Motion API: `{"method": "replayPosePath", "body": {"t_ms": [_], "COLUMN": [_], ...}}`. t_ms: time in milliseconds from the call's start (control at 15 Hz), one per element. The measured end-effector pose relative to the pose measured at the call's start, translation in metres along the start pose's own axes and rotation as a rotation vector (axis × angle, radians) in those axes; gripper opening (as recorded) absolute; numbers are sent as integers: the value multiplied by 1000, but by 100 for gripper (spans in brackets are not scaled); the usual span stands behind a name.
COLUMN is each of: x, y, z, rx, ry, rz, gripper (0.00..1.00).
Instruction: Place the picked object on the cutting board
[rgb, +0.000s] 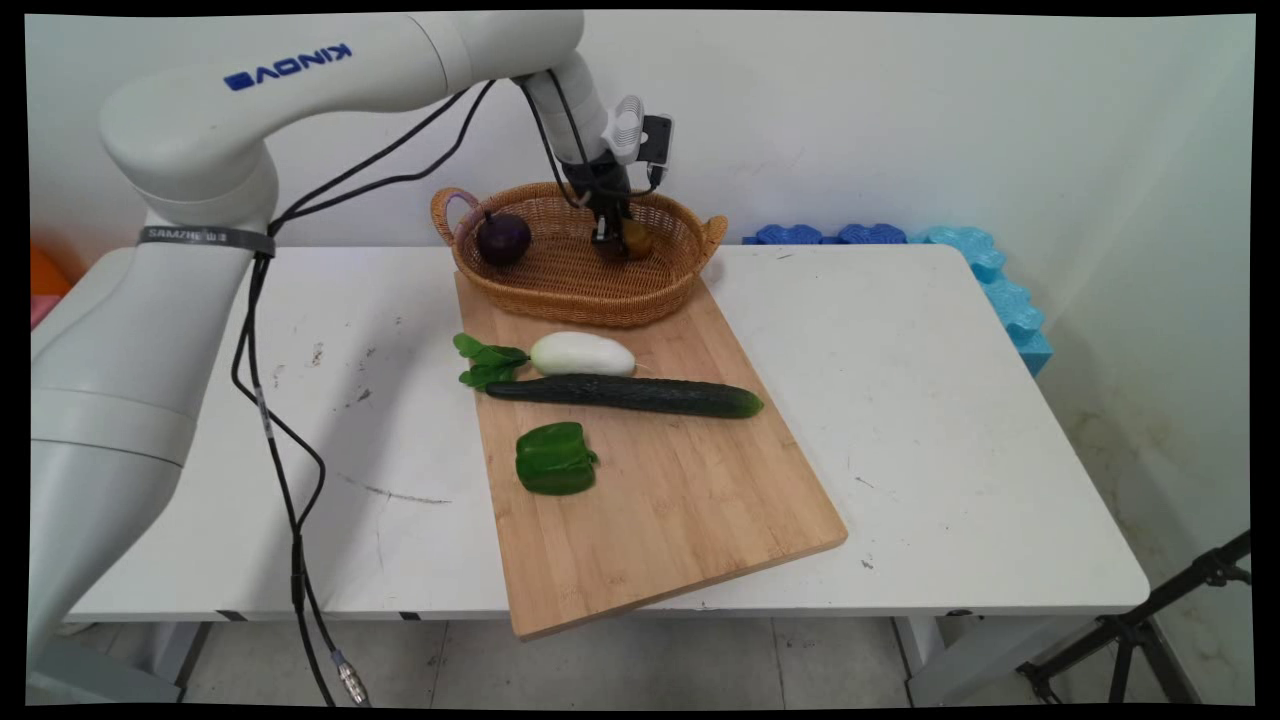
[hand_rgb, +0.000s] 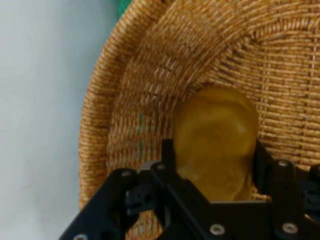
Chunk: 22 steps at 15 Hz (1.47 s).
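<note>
On the cutting board (rgb: 690, 500), near to far, lie a green pepper (rgb: 555, 459), a cucumber (rgb: 630, 394) and a white radish (rgb: 580, 354). Beyond, in the basket (rgb: 560, 290) (an onion (rgb: 503, 239) sits at its left), the gripper (rgb: 612, 238) is closed around a yellowish potato (hand_rgb: 217, 140).

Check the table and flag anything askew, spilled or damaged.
The wooden cutting board lies skewed to the table, its near corner jutting past the front edge. The tabletop left of it carries dark scuffs. Nothing is spilled; the vegetables look whole.
</note>
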Motion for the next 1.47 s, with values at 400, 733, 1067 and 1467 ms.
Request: {"method": "replayPosePath", "body": {"t_ms": [400,733,1067,1467], "x": [5,23,46,72], "y": [17,51,105,182], "z": [-50,-112,-166,-215], "rx": [74,117,103,18], "ry": [22,69,112,153], "rz": [-93,-182,-234,-251], "gripper": [0,0,0,0]}}
